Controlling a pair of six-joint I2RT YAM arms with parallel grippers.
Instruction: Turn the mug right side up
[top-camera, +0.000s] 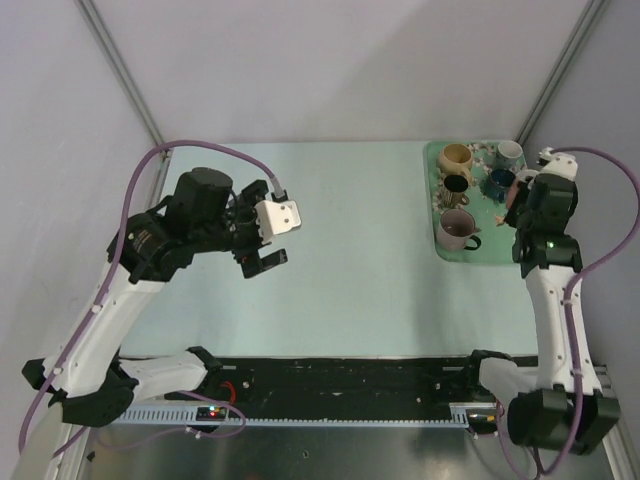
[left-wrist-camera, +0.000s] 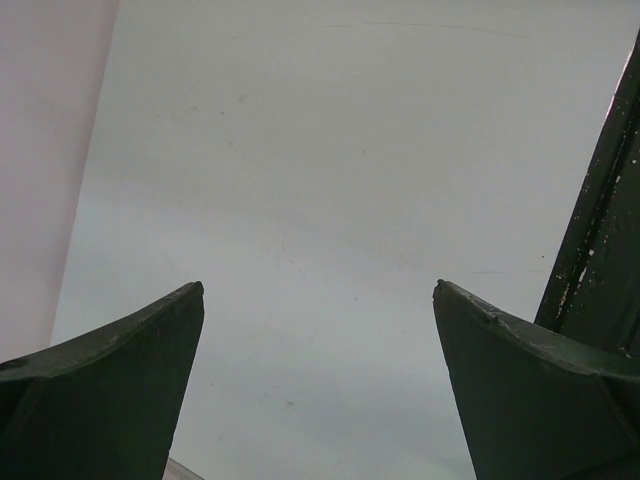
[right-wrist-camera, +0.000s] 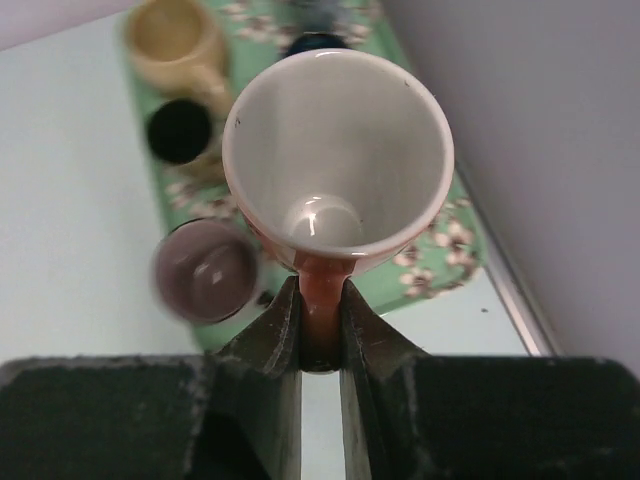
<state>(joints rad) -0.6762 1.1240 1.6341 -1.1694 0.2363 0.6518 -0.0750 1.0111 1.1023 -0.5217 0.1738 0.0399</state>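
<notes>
The mug (right-wrist-camera: 335, 150) is salmon-orange outside and white inside. In the right wrist view its open mouth faces the camera, and it hangs above the right part of the green floral tray (right-wrist-camera: 445, 265). My right gripper (right-wrist-camera: 322, 305) is shut on the mug's handle (right-wrist-camera: 322, 285). In the top view my right gripper (top-camera: 514, 205) is over the tray's right side and the arm hides most of the mug. My left gripper (top-camera: 262, 247) is open and empty, held above the bare table at the left; it also shows in the left wrist view (left-wrist-camera: 320, 290).
The tray (top-camera: 437, 205) at the back right holds a yellow mug (top-camera: 456, 157), a black mug (top-camera: 455, 183), a purple mug (top-camera: 458, 228), a white mug (top-camera: 510, 152) and a blue mug (top-camera: 499, 181). Walls stand close behind and to the right of the tray.
</notes>
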